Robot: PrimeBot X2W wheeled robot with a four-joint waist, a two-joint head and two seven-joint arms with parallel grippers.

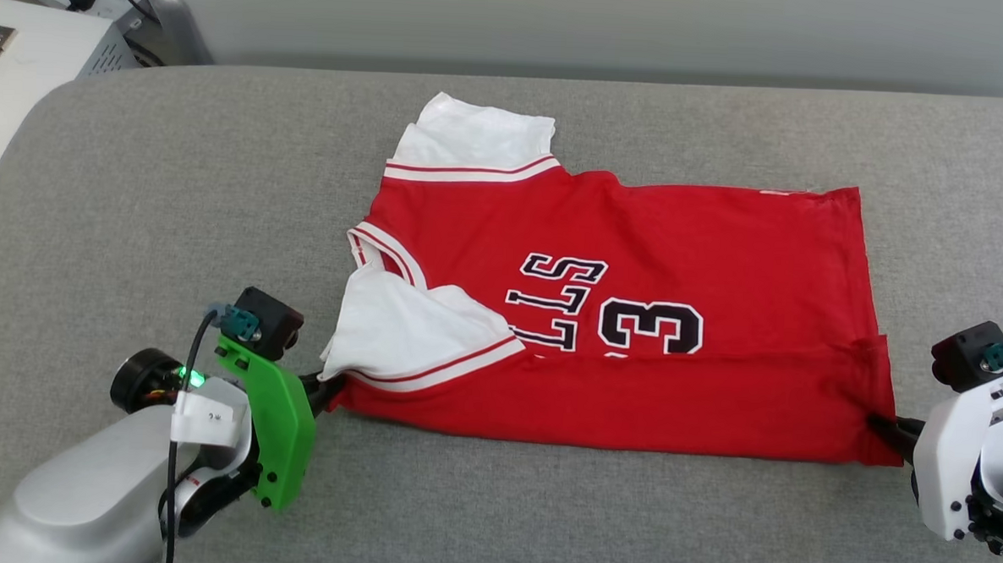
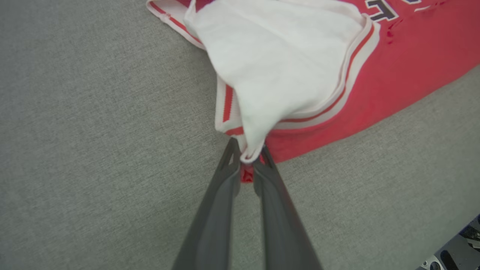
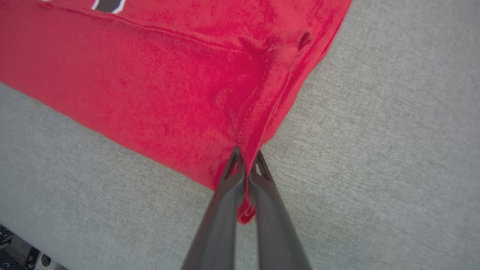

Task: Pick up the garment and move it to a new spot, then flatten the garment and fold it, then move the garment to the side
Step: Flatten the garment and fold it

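The garment (image 1: 638, 262), a red jersey with white sleeves, striped trim and black lettering, lies sideways on the grey table (image 1: 542, 520) with its near long edge folded over. My left gripper (image 1: 332, 386) is shut on the garment's near left corner, below the white sleeve (image 2: 277, 63); red and white cloth is pinched between its fingers (image 2: 225, 187). At the opposite end, my right gripper (image 1: 885, 425) is shut on the near right hem corner, and in the right wrist view the red fabric (image 3: 168, 86) bunches into its fingertips (image 3: 245, 157).
The grey padded table has rounded corners and free surface on all sides of the garment. A white unit (image 1: 19, 74) with cables stands beyond the table's far left corner.
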